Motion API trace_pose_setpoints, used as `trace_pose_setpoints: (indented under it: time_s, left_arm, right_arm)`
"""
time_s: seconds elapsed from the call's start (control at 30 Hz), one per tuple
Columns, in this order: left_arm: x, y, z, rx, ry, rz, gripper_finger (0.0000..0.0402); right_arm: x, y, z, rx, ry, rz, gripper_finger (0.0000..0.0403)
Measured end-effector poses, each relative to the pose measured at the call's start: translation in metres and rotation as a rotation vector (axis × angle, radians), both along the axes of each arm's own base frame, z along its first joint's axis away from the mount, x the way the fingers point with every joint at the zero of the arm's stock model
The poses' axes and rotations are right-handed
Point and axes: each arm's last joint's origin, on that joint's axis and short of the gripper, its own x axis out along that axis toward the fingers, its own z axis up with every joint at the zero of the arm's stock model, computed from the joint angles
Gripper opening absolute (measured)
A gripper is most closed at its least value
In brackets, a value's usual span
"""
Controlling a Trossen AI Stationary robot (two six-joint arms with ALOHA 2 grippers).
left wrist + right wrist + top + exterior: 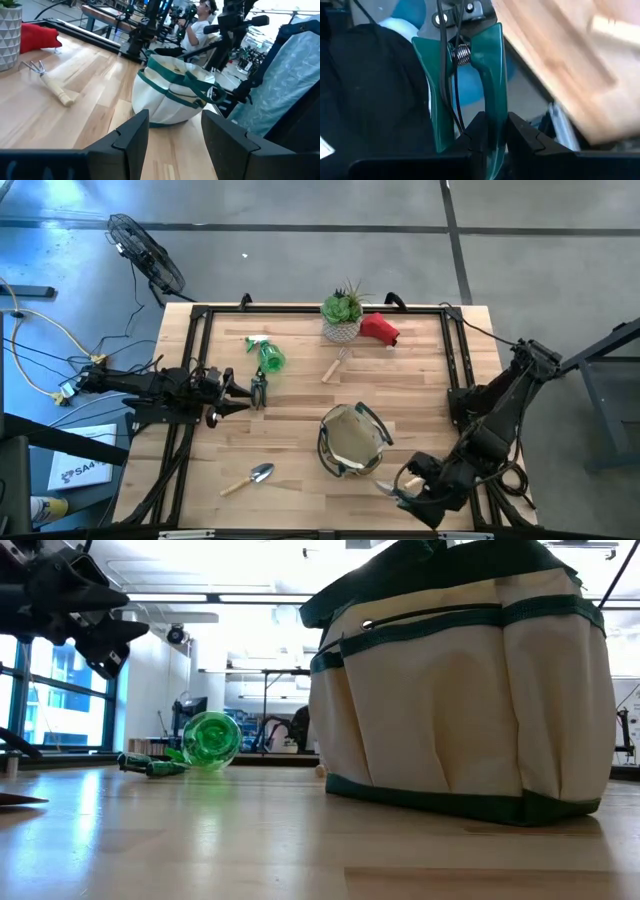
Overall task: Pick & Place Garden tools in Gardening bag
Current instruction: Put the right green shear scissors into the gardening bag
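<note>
The tan gardening bag (352, 442) with its green rim stands upright at the table's near middle and fills the low view (460, 690). My right gripper (402, 492) is near the table's near right corner, shut on a green-handled pruner (470, 75). My left gripper (238, 393) is open and empty at the table's left, just left of a dark pruner (258, 388) lying flat. A green spray bottle (268, 357) lies on its side beyond that. A trowel (248, 478) lies near the front edge. My right gripper pinches one of the pruner's two green handles (493, 102) between its two fingers (520, 132). The fingers lie along the handle, and the spring end (461, 54) points away from them. The pruner sticks out ahead of the gripper, and no part of it shows resting on the table.
A green plant in a white pot (343, 317) stands at the far edge, with a red soft item (380, 329) on its right. A wooden-handled rake (335, 367) lies in front of them. Another trowel (392, 484) lies beside my right gripper. A black frame rims the table.
</note>
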Motion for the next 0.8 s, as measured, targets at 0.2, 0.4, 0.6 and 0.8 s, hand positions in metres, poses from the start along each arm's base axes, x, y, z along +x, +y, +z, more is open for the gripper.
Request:
trace_pose_setpoints:
  time_s: [0.2, 0.4, 0.6, 0.8]
  left_arm:
    - [0.0, 0.0, 0.0, 0.003, -0.002, 0.005, 0.018]
    - [0.0, 0.0, 0.0, 0.042, -0.007, 0.01, 0.018]
    - [0.0, 0.0, 0.0, 0.075, -0.011, 0.014, 0.018]
    - [0.0, 0.0, 0.0, 0.077, -0.008, -0.001, 0.018]
  right_arm:
    - [-0.003, -0.009, -0.005, 0.039, 0.285, -0.112, 0.0036]
    - [0.014, -0.022, -0.015, 0.064, 0.441, -0.129, 0.0035]
    - [0.036, -0.031, -0.025, 0.106, 0.459, -0.112, 0.0035]
    - [0.047, -0.039, -0.027, 0.119, 0.417, -0.09, 0.0035]
